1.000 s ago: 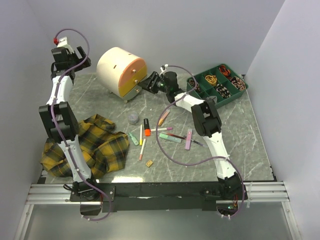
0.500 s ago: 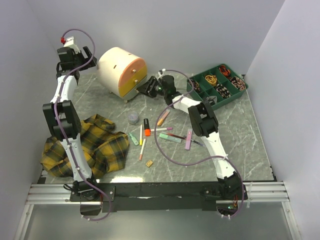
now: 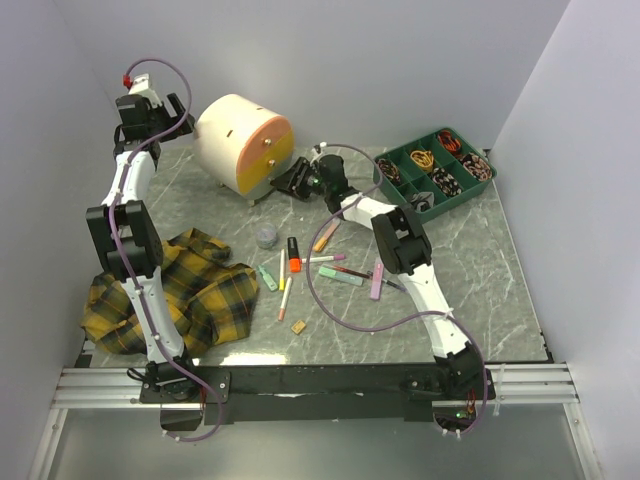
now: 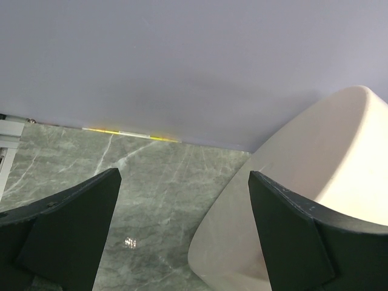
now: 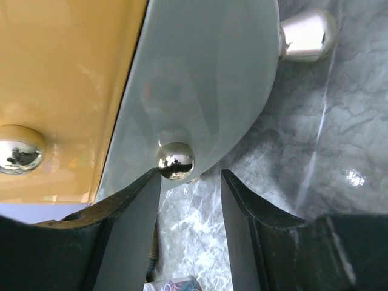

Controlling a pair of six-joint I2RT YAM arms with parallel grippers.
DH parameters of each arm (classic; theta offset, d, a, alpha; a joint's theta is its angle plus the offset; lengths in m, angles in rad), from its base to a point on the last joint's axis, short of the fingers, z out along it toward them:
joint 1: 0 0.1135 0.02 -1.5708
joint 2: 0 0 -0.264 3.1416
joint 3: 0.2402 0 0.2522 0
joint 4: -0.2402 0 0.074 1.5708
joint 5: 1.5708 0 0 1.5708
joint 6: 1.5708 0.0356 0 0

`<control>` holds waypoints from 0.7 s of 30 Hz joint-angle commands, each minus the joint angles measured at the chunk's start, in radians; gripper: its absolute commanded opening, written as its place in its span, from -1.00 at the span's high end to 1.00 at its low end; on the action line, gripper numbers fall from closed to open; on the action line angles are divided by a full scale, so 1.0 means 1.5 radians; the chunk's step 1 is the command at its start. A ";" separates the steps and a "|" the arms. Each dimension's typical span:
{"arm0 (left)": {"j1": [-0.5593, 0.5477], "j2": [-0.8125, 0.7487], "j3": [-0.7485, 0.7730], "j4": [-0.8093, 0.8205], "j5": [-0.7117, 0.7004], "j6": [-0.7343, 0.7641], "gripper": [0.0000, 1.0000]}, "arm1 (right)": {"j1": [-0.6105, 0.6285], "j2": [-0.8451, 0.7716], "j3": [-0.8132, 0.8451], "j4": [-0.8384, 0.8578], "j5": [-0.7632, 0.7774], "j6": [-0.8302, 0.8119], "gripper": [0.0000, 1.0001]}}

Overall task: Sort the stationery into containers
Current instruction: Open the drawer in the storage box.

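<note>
At the table's far left: cream drum-shaped mini chest (image 3: 243, 140), orange and yellow drawers. Right gripper (image 5: 189, 176), fingers apart, flanks the yellow drawer's chrome knob (image 5: 176, 160). Left gripper (image 4: 183, 176), spread and empty, behind the chest. Pens and markers (image 3: 294, 253) scattered mid-table, beside yellow-black plaid cloth (image 3: 170, 290); green compartment tray (image 3: 396, 187) far right.

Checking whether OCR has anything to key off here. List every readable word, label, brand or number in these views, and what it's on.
No text can be read in any view.
Highlighters and pens: any print on the barrels is too small to read from the top camera.
Cream chest: no label shows, and the drawer knob in the right wrist view is plain shiny metal.
Green tray: no lettering visible.
</note>
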 commanded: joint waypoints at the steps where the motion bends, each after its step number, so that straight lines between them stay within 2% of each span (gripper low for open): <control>1: -0.006 -0.020 0.002 0.025 -0.011 0.004 -0.87 | 0.007 0.004 0.039 0.029 -0.002 -0.008 -0.03; 15: -0.016 -0.016 -0.004 0.021 -0.026 0.007 -0.90 | 0.008 0.016 0.057 0.034 -0.005 -0.013 0.04; 21: -0.016 -0.011 0.000 0.021 -0.028 0.007 -0.90 | 0.011 0.015 0.058 0.036 -0.007 -0.018 0.15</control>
